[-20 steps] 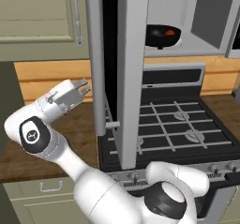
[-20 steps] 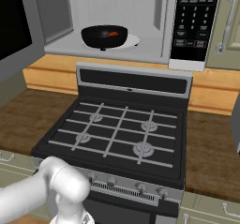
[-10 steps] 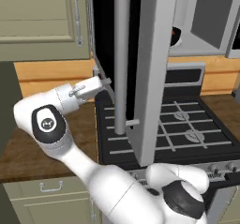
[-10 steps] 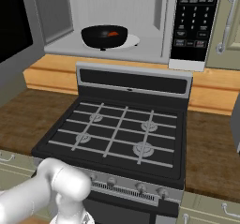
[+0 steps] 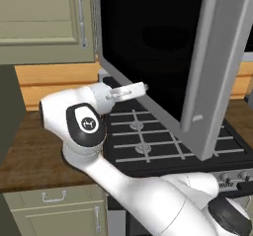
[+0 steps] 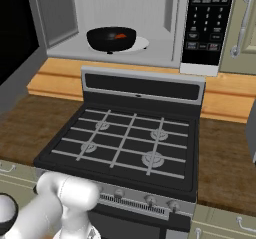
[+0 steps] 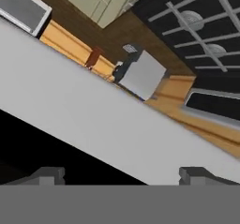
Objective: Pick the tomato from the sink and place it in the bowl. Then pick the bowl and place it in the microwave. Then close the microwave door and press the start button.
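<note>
The microwave (image 6: 150, 13) stands open above the stove, white inside. On its turntable sits the black bowl (image 6: 107, 40) with the red tomato (image 6: 120, 35) in it. The keypad panel (image 6: 205, 18) is to the right. The microwave door (image 5: 158, 47), dark glass in a silver frame, stands partly swung across the left base view. My gripper (image 5: 138, 88) is open and empty, its tips against the door's outer face near its lower left. The hand view shows the door's silver frame (image 7: 93, 120) close in front of my gripper (image 7: 122, 176). The sink is out of view.
A black gas stove (image 6: 130, 143) sits below the microwave, with wooden counter (image 6: 225, 158) on both sides. Beige cabinets (image 5: 44, 22) hang at the upper left. A grey toaster-like box (image 7: 140, 73) stands on the counter in the hand view.
The microwave door has swung further toward closing, now showing its wide glass face in the left base view. My arm has followed it to the right. Bowl and tomato have not moved.
</note>
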You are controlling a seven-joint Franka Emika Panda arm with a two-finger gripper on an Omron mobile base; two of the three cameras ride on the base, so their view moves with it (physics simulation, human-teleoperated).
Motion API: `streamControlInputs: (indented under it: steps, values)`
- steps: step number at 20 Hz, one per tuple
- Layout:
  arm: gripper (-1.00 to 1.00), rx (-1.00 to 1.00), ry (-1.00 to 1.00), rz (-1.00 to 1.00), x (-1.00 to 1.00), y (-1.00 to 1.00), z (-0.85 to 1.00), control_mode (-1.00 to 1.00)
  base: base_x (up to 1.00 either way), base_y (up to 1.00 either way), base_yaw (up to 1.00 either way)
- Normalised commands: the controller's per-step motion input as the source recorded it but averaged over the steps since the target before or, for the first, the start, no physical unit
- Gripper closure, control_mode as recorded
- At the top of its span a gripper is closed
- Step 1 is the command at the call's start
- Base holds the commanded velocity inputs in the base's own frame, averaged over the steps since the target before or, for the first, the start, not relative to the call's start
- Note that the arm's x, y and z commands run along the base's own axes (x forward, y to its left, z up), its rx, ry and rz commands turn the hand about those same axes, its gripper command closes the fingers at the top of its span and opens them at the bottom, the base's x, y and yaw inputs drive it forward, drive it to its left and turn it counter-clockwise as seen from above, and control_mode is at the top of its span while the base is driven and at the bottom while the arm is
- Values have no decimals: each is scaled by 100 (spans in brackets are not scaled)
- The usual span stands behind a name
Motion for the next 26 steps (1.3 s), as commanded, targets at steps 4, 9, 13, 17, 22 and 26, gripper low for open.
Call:
streamControlInputs:
  steps: [4,9,13,17,22,26]
  values:
    - [-100,13,-14,28,-25,-80,0,-100,0,0,0]
    - [-100,7,-23,34,-2,-87,0,-100,0,0,0]
    - [-100,8,-21,29,0,-86,0,-100,0,0,0]
    - [-100,13,-14,25,23,-87,2,-100,0,0,0]
    - [-100,17,-3,16,67,-76,20,-100,0,0,0]
    - [-100,13,0,7,78,-59,18,-100,0,0,0]
